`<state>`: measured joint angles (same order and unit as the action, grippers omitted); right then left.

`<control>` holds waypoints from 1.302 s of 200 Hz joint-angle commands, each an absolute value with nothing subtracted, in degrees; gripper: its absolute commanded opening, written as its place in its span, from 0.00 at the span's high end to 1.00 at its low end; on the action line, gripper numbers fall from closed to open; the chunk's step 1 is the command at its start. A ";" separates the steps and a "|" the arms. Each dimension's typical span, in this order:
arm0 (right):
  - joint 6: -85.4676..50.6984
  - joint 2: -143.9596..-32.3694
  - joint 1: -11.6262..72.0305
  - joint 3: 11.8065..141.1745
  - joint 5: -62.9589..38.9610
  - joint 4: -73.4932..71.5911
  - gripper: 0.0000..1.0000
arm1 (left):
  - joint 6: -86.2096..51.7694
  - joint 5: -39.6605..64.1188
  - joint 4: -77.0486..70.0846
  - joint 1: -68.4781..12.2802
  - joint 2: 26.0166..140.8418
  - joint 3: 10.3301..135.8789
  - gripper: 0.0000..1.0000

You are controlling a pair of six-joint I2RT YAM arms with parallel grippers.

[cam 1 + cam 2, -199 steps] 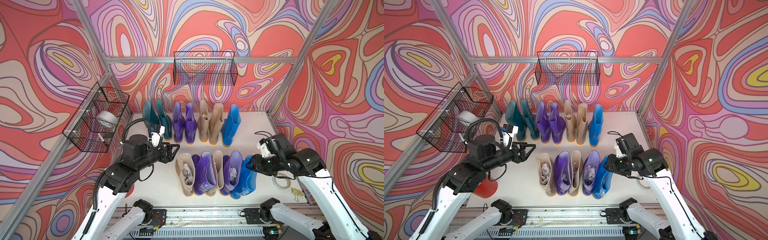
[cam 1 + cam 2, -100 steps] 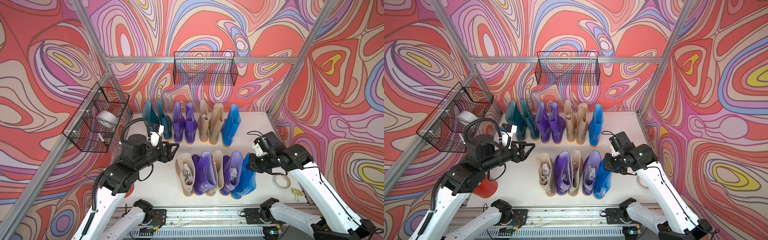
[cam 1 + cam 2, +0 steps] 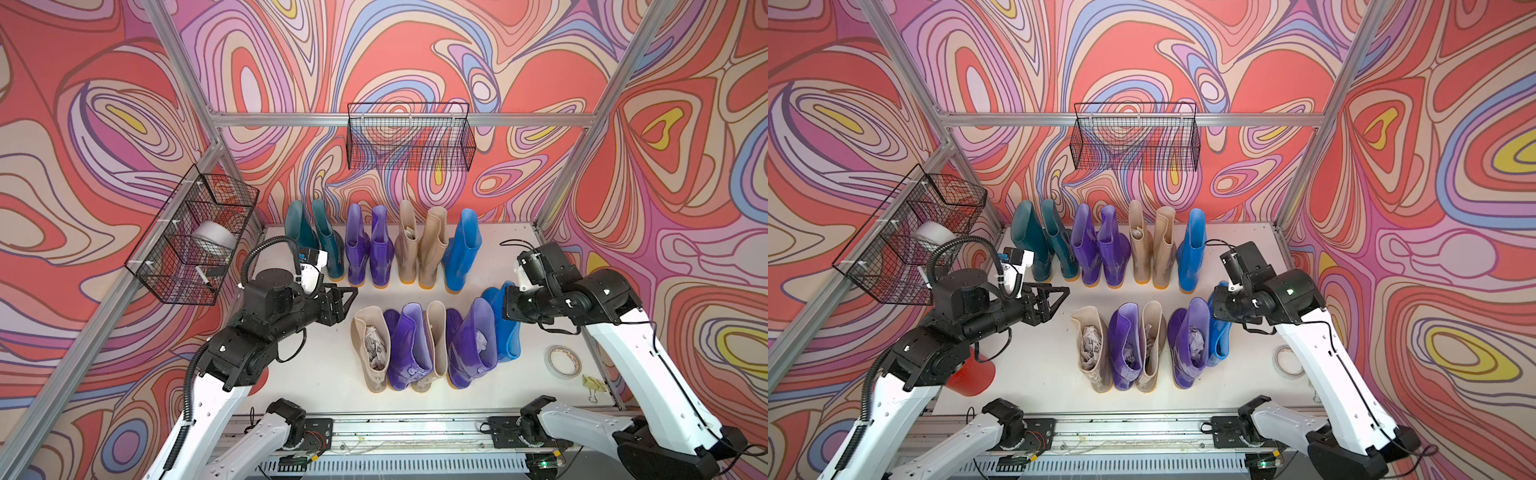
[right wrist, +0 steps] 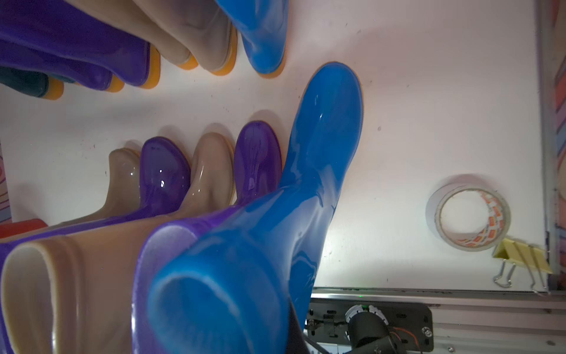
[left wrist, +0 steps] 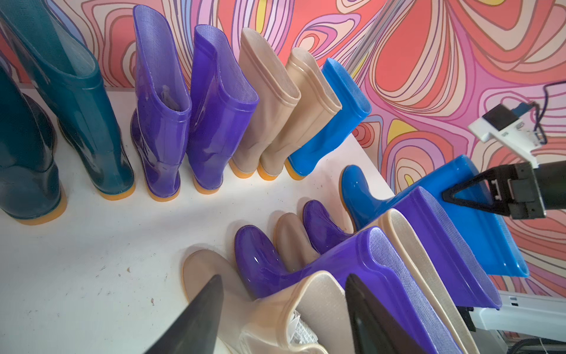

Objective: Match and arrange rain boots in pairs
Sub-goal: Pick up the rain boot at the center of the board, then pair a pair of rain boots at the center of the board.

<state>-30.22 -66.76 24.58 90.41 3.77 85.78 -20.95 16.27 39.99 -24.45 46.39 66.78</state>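
First, far left: wire basket (image 3: 191, 237) hung on the side wall, a pale roll inside. Below it, the left gripper (image 3: 352, 296) hovers over the bare white table (image 3: 324, 374). Its jaws are parted with nothing between them, and it sits just beside the front row's first boot. A red cup (image 3: 973, 376) is partly hidden under that arm.

The rain boots stand on the table in two rows.

Back row, along the rear wall, under a second basket (image 3: 409, 137):
- teal pair (image 3: 316, 237)
- purple pair (image 3: 370, 245)
- beige pair (image 3: 419, 245)
- one back blue boot (image 3: 461, 249)

All are upright and close-packed, with orange soles showing.

Front row, toes pointing at the back row, shafts crowded together:
- first beige boot (image 3: 372, 345), crumpled paper inside
- first purple boot (image 3: 409, 345)
- second beige boot (image 3: 436, 340)
- second purple boot (image 3: 473, 340), paper inside
- front blue boot (image 3: 509, 336), at the right end, its toe further toward the back row than its neighbours

Right gripper (image 3: 507, 306): clenched on the top edge of the front blue boot's shaft. The left wrist view shows one finger against the outer wall. Cannot tell whether the sole is off the table.

Right of that, well apart from the boots: a tape roll (image 3: 562, 361) lying flat, and a yellow binder clip (image 3: 595, 384) just beside it at the table edge.
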 commanded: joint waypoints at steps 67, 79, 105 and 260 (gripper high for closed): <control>-21.86 -72.10 20.23 100.31 13.27 82.47 1.00 | -19.59 15.12 41.97 -24.76 45.00 68.38 0.35; -19.78 -72.63 17.01 99.99 10.95 80.85 1.00 | -19.51 15.03 42.11 -24.73 44.83 68.38 0.35; -15.56 -74.59 11.87 99.76 7.21 77.61 1.00 | -19.34 14.52 42.80 -24.76 44.31 68.47 0.34; -4.05 -94.30 2.26 112.08 -2.45 66.28 1.00 | -20.09 12.57 42.19 -24.77 44.09 67.02 0.35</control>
<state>-5.80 -92.36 2.90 108.36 -1.56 72.90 -20.10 12.86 42.19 -24.45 43.46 67.40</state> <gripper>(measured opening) 0.066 0.658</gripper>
